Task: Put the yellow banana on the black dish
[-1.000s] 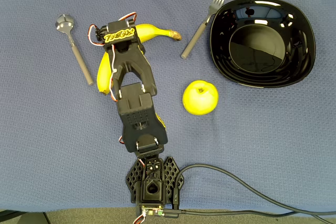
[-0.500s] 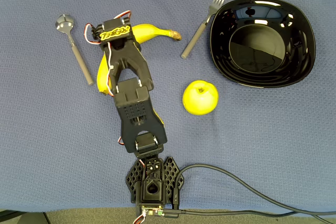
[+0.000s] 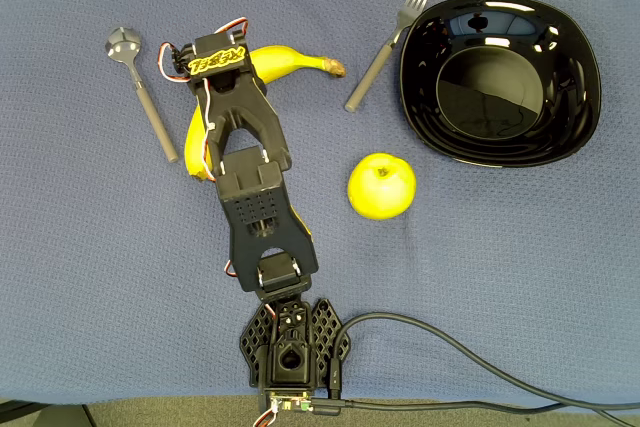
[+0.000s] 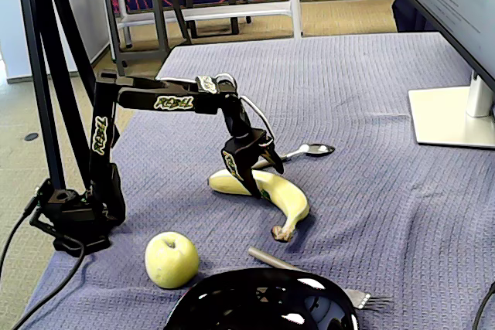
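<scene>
yellow banana [image 4: 267, 189] under pincer [image 4: 251, 178], bare cloth [image 3: 500, 247] toward black dish [image 3: 500, 77]

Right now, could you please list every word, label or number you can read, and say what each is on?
Yellow lettering on the arm's upper links: stylised, cannot be read for certain.
Yellow lettering on the arm's wrist in the overhead view: too blurred to read.
Banana sticker: too small to read.
Dish, fork, spoon, apple: no text.
</scene>
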Motion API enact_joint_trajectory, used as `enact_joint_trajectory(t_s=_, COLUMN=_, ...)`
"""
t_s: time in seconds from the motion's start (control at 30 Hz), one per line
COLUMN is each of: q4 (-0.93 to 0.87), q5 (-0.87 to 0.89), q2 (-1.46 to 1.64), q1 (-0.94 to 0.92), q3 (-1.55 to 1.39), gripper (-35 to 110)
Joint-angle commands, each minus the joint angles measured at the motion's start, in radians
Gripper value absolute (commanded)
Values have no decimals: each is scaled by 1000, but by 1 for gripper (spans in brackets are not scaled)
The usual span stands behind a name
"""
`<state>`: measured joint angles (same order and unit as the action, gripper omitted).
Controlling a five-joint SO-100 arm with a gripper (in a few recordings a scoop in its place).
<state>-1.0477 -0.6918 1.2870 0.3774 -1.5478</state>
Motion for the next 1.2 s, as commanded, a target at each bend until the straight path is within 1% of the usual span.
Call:
enact_joint_trajectory(t_s=0.0, q4=-9, q5=14, q2=12, q1=-15, q3=29, gripper=27)
enact_joint_trajectory(t_s=0.13, q4=-8, q5=17, q2=8, q1=-21, q3=28, gripper=26)
enact_joint_trajectory(t_s=0.27, q4=-3, q5=15, q2=3, q1=-26, q3=29, gripper=21)
enact_joint_trajectory(t_s=0.33, q4=-3, q5=15, q2=3, q1=-28, q3=29, gripper=15)
enact_joint_trajectory(t_s=0.37, q4=-2, q5=20, q2=3, q1=-28, q3=29, gripper=8)
enact_joint_trajectory(t_s=0.4, q4=0, q5=23, q2=3, q1=-29, q3=29, gripper=6)
enact_joint_trajectory(t_s=0.57, q4=3, q5=21, q2=8, q1=-26, q3=28, gripper=4)
enact_joint_trajectory(t_s=0.7, q4=2, q5=20, q2=14, q1=-25, q3=23, gripper=0)
enact_joint_trajectory(t_s=0.87, q4=2, q5=28, q2=31, q1=-25, q3=9, gripper=0)
enact_joint_trajectory(t_s=1.17, q4=-75, q5=133, q2=158, q1=-26, q3=80, gripper=0)
